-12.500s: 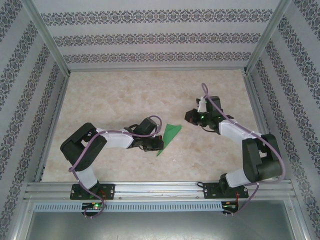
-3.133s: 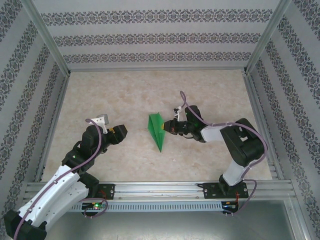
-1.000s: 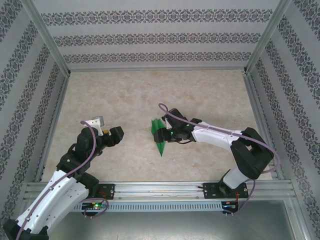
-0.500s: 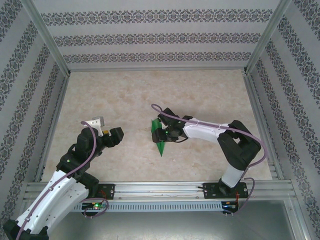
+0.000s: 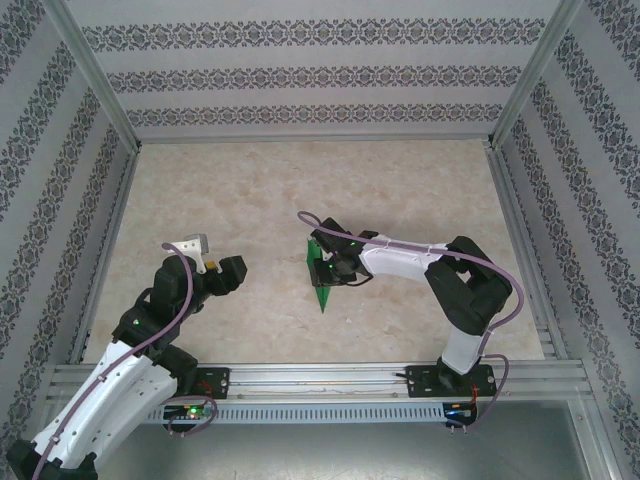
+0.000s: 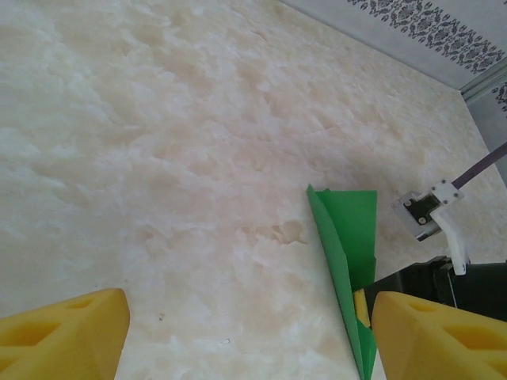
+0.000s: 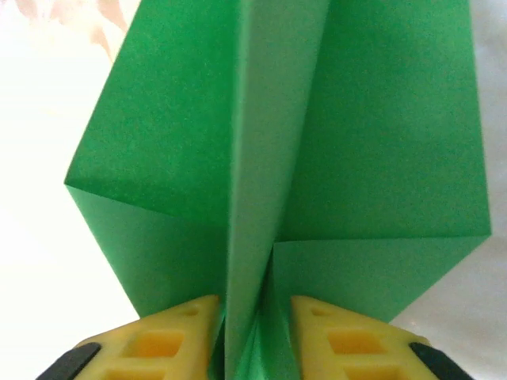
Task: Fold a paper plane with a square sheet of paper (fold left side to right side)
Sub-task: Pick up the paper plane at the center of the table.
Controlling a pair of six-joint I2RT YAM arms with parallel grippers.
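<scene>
Item: narrow bright-green folded paper plane (image 5: 320,290), on the marbled table (image 5: 250,190); we are closing on its centre keel with the right claw (image 7: 253,336). Left claw (image 6: 251,332) gapes, well apart. Risk: thin paper slips, or our squeeze crumples creases.

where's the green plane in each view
top external: plane mid-frame, against the right hand.
left wrist: plane lower right, narrowing toward the bottom edge.
right wrist: plane at centre, its fold between the yellow fingers.
shared landmark: the right hand beside the plane.

paper plane (image 5: 321,294) on table (image 5: 300,180) between left gripper (image 5: 237,270) and right gripper (image 5: 324,268)
</scene>
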